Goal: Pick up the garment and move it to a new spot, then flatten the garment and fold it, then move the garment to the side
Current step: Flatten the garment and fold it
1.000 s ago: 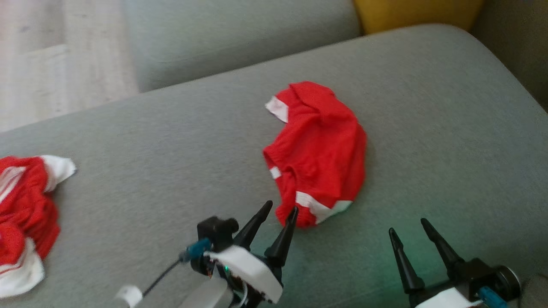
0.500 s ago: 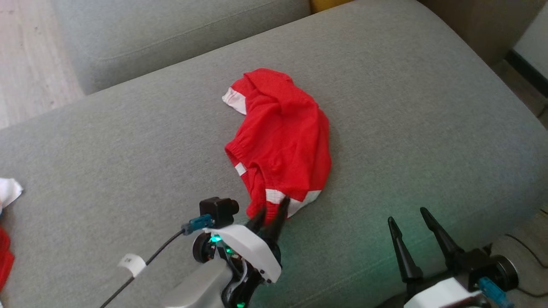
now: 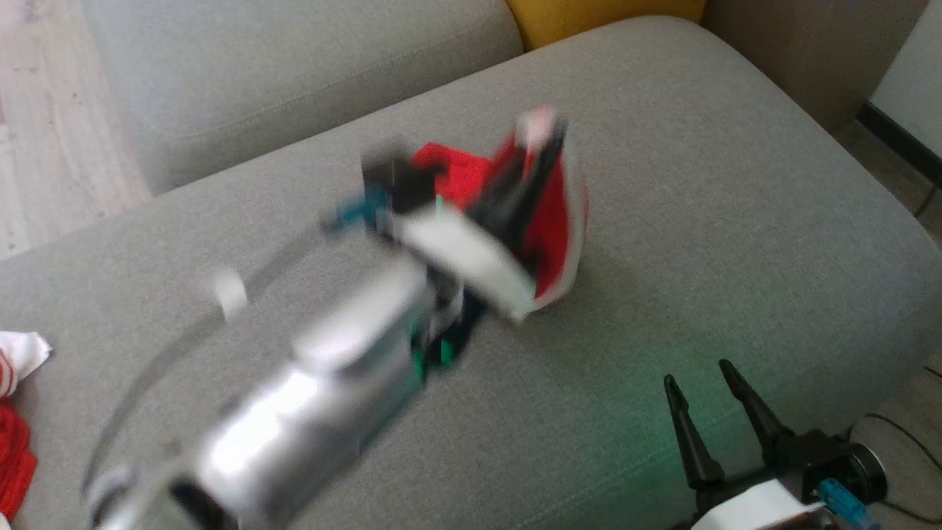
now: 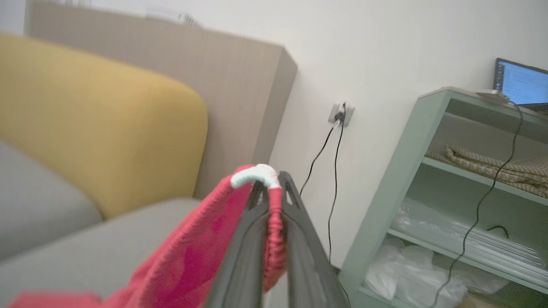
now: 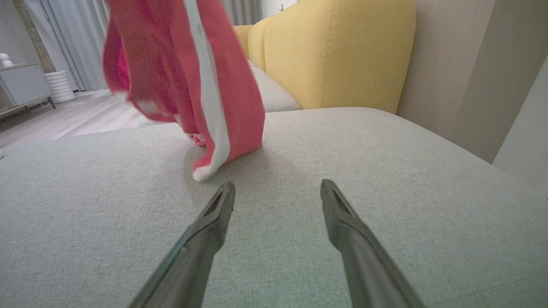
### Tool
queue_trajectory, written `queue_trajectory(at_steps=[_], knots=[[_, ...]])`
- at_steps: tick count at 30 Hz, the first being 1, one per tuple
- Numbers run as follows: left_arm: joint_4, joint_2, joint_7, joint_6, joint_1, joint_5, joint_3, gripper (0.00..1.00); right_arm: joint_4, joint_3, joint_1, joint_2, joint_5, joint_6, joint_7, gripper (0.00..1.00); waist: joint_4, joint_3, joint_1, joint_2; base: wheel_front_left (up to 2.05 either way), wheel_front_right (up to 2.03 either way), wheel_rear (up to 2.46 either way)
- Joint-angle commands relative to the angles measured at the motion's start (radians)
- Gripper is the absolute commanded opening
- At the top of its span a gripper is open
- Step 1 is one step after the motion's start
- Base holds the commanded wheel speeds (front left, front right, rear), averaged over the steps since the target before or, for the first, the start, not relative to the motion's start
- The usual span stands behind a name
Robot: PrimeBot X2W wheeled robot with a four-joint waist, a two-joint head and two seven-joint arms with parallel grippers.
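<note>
Red garment [image 3: 563, 221] hangs bunched at upper centre of the head view. Its white-edged hem is pinched in the left pincer [image 4: 269, 182], whose fingers are clamped together on the cloth. The lowest tip touches or nearly touches the grey sofa cushion [image 3: 736, 221]. Right pincer [image 3: 695, 372] sits spread apart at lower right. The likely risk is the thin hem slipping from so small a bite if the arm swings fast, dropping the garment crumpled.

Red garment [image 5: 162, 64] with white stripe, hanging upright, lower tip touching grey sofa cushion [image 5: 342, 145]
</note>
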Motion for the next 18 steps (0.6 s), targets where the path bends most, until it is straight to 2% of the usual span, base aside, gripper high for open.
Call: queue_trajectory(at_steps=[1, 3, 6, 13, 18], knots=[[-0.022, 0.001, -0.011, -0.006, -0.065, 0.013, 0.043, 0.00, -0.028, 0.018, -0.025, -0.004, 0.003, 0.008, -0.006, 1.00, 0.005, -0.006, 0.0001, 0.0000, 0.00, 0.00, 0.00], [0.010, 0.018, -0.002, -0.006, -0.133, 0.036, 0.051, 0.00, -0.031, 0.015, -0.019, -0.001, 0.002, 0.008, -0.006, 1.00, 0.016, -0.013, 0.0001, 0.0000, 0.00, 0.00, 0.00], [0.055, 0.076, 0.018, -0.006, -0.156, 0.052, 0.048, 0.00, -0.033, 0.013, -0.010, 0.006, 0.004, 0.008, -0.006, 1.00, 0.036, -0.021, 0.0001, 0.0000, 0.00, 0.00, 0.00], [0.106, 0.224, 0.017, -0.003, -0.001, 0.043, 0.027, 0.00, -0.002, 0.022, 0.002, 0.022, 0.041, 0.008, -0.006, 1.00, 0.125, 0.002, 0.0001, 0.0000, 0.00, 0.00, 0.00], [0.113, 0.268, -0.006, -0.004, 0.054, 0.053, 0.013, 0.00, 0.109, 0.107, -0.022, -0.009, 0.067, 0.008, -0.006, 1.00, 0.194, 0.013, 0.0001, 0.0000, 0.00, 0.00, 0.00]])
